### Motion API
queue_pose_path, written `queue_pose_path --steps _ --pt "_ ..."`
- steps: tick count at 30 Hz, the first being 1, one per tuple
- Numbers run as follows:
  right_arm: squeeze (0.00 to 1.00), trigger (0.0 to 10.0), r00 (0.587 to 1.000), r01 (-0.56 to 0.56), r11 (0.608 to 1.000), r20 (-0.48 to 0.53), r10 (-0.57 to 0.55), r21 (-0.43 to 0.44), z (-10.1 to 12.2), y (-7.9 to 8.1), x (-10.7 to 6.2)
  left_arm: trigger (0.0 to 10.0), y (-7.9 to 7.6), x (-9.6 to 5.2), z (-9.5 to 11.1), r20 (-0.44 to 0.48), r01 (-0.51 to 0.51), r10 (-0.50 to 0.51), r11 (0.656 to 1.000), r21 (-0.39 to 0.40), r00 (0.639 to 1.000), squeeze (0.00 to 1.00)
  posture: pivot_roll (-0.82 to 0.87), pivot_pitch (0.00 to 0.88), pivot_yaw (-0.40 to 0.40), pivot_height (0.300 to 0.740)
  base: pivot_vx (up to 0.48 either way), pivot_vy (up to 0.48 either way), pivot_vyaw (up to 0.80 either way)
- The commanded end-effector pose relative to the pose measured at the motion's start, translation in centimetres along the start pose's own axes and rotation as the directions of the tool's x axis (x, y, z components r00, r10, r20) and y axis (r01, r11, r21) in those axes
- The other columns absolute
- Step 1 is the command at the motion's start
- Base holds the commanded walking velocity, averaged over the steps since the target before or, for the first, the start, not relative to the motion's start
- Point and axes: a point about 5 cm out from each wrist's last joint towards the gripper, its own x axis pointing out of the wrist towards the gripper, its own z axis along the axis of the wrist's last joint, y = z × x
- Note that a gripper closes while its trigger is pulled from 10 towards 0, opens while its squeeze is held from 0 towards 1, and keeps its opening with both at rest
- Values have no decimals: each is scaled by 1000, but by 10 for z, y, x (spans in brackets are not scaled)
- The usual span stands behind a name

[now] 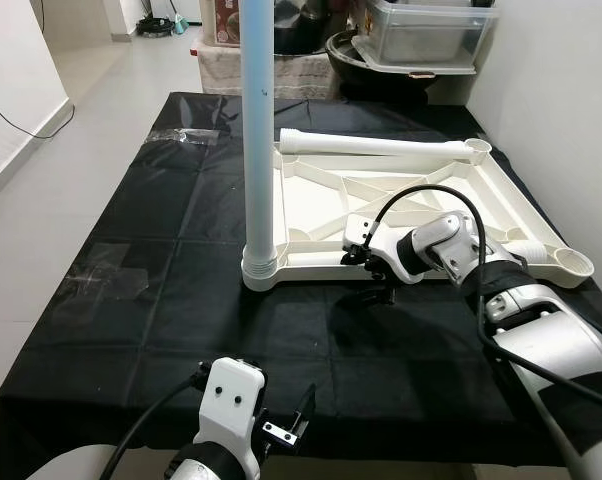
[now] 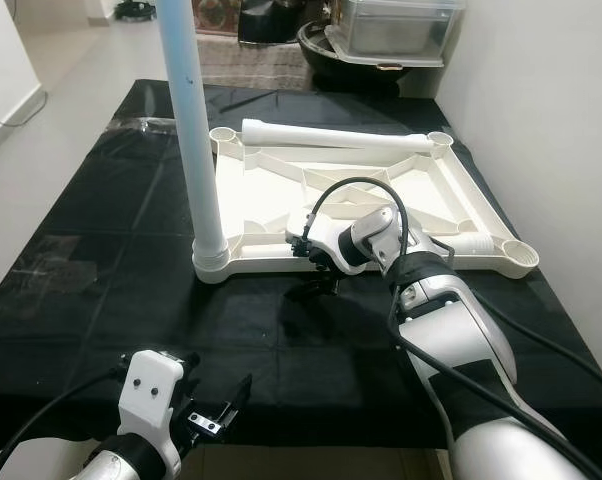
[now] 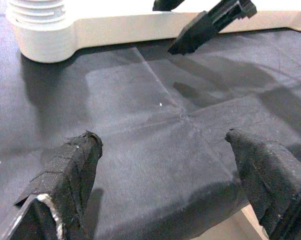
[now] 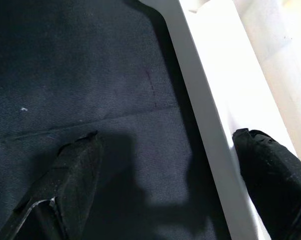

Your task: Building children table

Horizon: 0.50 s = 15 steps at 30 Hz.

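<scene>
The white plastic table top (image 1: 401,205) lies upside down on the black cloth-covered bench (image 1: 131,330), its ribbed underside up. One pale blue-white round leg (image 1: 258,130) stands upright, screwed into the frame's near-left corner socket. A second white tube leg (image 1: 376,146) lies loose along the frame's far edge, and another leg lies along the near edge, partly hidden by the right arm.

The right tool (image 1: 366,275) is at the frame's near rail, right of the standing leg, its black fingers spread apart with one over the cloth and one (image 4: 270,165) over the white rail, so the rail sits between them unclamped. The left tool (image 1: 281,425) hovers low over the bench's near edge, well short of the frame, fingers (image 3: 65,175) wide apart and holding nothing.

The step in hand looks like steadying the frame. To do it well, the right tool should settle squarely over the rail before closing, gripping the flat edge rather than a rib, and press down gently so the standing leg does not tip the frame.
</scene>
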Motion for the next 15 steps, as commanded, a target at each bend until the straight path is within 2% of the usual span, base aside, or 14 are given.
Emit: queue_pose_path --steps 1,4,6,11,12,13,14,15 --pt "0 10000 997 -45 998 -60 47 39 -15 9 9 10000 -1 -1 -2 -15 0 0 1000 -11 1000 0 145 190 -96 740 0 0 0" --pt "0 10000 996 2 999 -84 1 39 -16 7 11 10000 -1 -1 -2 -14 -1 1 1000 -11 1000 0 145 191 -97 740 0 0 0" --pt "0 10000 988 94 995 -128 -89 38 -17 3 14 10000 -1 0 -1 -13 -2 2 1000 -11 1000 0 143 193 -97 740 0 0 0" --pt "0 10000 981 131 991 -151 -125 32 -16 2 16 10000 -1 0 -1 -12 -4 4 1000 -11 1000 0 144 193 -100 740 0 0 0" --pt "0 4157 982 123 992 -150 -117 29 -15 3 17 10000 -1 0 -1 -12 -5 4 1000 -12 1000 0 144 193 -100 740 0 0 0" --pt "0 4157 982 123 992 -150 -117 29 -15 3 17 10000 -1 0 -1 -12 -5 4 1000 -12 1000 0 144 193 -100 740 0 0 0" --pt "0 627 983 113 993 -145 -108 26 -15 4 18 10000 -1 0 -1 -12 -5 5 1000 -12 1000 0 142 193 -101 740 0 0 0" --pt "0 0 986 99 995 -139 -95 23 -14 5 19 10000 -1 0 -1 -12 -6 6 1000 -12 1000 0 143 194 -100 740 0 0 0"
